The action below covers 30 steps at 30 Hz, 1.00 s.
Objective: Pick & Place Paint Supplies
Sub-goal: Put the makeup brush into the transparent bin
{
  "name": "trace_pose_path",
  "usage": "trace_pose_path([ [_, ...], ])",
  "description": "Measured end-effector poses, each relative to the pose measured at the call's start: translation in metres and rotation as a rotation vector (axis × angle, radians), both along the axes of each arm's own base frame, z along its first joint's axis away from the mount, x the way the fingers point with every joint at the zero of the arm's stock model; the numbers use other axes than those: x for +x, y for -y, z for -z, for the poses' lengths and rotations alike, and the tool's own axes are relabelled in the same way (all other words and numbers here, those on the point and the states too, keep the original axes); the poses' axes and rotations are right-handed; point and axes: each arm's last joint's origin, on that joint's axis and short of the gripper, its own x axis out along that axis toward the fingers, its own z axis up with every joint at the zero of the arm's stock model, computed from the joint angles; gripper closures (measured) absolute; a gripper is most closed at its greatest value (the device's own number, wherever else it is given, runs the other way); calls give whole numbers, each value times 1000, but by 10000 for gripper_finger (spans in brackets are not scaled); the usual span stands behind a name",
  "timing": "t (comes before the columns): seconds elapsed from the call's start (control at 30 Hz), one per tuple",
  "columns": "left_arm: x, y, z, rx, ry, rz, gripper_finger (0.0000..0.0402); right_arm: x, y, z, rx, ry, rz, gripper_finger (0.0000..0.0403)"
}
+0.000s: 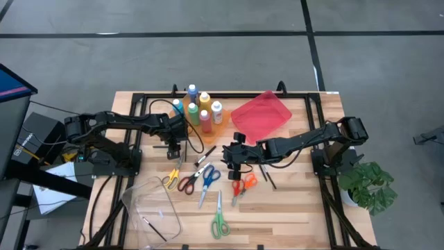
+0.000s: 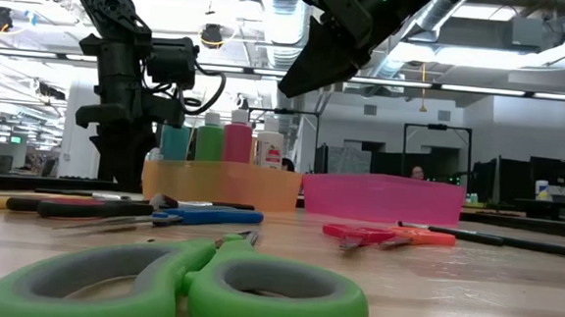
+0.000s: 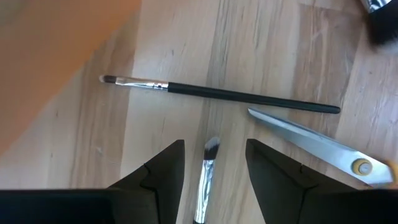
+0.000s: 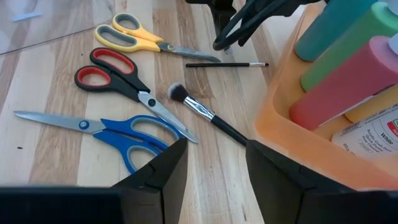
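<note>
My left gripper points down, open, beside the orange tray that holds the paint bottles. In its wrist view its fingers stand on either side of a small silver-ferruled brush lying on the table, not touching it. A longer thin black brush and a scissors blade lie just beyond. My right gripper hangs open, raised above the table's middle, over a fluffy-tipped brush. Yellow, red-and-black and blue scissors lie flat nearby.
A red tray lies at the back right and a clear tray with a brush in it at the front left. Orange scissors and green scissors lie nearer the front. A potted plant stands off the right edge.
</note>
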Motion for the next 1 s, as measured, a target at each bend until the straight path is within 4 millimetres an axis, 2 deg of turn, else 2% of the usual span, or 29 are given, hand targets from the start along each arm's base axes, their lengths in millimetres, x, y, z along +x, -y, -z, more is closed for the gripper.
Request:
trace_pose_path([
  [0.17, 0, -1, 0, 6, 4, 12, 237, 0, 0, 0, 1, 0, -1, 244],
  [0.4, -8, 3, 14, 5, -3, 17, 237, 0, 0, 0, 2, 0, -1, 244],
  [0.7, -10, 3, 18, 20, 29, 25, 240, 0, 0, 0, 2, 0, -1, 244],
  [1.0, -9, 3, 19, 31, 39, 43, 303, 0, 0, 0, 2, 1, -1, 244],
])
